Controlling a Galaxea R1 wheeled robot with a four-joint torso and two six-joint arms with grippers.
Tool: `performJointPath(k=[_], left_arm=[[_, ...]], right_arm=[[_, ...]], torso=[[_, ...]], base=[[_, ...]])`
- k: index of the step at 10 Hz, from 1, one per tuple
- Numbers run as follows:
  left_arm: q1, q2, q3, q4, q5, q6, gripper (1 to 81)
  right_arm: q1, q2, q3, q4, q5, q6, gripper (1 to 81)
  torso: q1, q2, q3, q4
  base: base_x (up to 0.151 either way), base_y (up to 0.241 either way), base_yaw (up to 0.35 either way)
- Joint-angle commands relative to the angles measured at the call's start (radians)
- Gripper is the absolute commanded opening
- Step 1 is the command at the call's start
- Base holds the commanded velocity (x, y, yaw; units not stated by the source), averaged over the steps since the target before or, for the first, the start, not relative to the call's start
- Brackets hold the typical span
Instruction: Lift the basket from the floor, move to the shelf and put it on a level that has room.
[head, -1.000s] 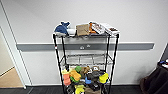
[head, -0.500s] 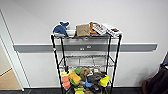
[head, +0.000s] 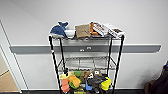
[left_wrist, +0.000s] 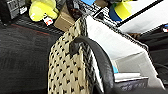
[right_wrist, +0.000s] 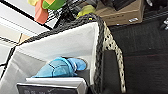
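Four black posts frame the shelf (head: 86, 65) in the head view, standing against a pale wall with a grey rail behind it. Its top tier carries a blue whale plush (head: 58, 29), a white bowl (head: 69, 32), a brown box (head: 82, 30) and flat packets (head: 106, 29). The level (head: 86, 63) below that is bare wire, while bright toys (head: 83, 81) crowd the tier underneath.

In the left wrist view, the basket (left_wrist: 67, 72) looms close, its cream woven side and dark curved handle (left_wrist: 98, 62) above the dark grey floor (left_wrist: 22, 57), with a yellow plush (left_wrist: 41, 8) and a cardboard box (left_wrist: 63, 22) beyond. Whether the left tool is open or closed cannot be told.

The right wrist view looks into the same basket (right_wrist: 110, 45), white-lined, holding a light blue soft toy (right_wrist: 61, 67) and a flat white-edged item (right_wrist: 53, 85), with a cardboard carton (right_wrist: 122, 12) on the shelf's low tier behind. The right tool's state cannot be told either.
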Motion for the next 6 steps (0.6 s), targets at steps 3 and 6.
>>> performJointPath(k=[3,6], left_arm=[[-0.116,-0.029,0.028,0.011,0.002,0.001,1.0],[-0.096,-0.023,0.022,0.013,-0.009,0.002,1.0]], right_arm=[[0.108,-0.025,0.021,0.005,0.008,-0.006,1.0],[0.098,-0.025,0.018,0.004,0.012,-0.006,1.0]], torso=[[0.000,0.000,0.000,0.000],[0.000,0.000,0.000,0.000]], base=[[0.125,0.000,0.000],[0.125,0.000,0.000]])
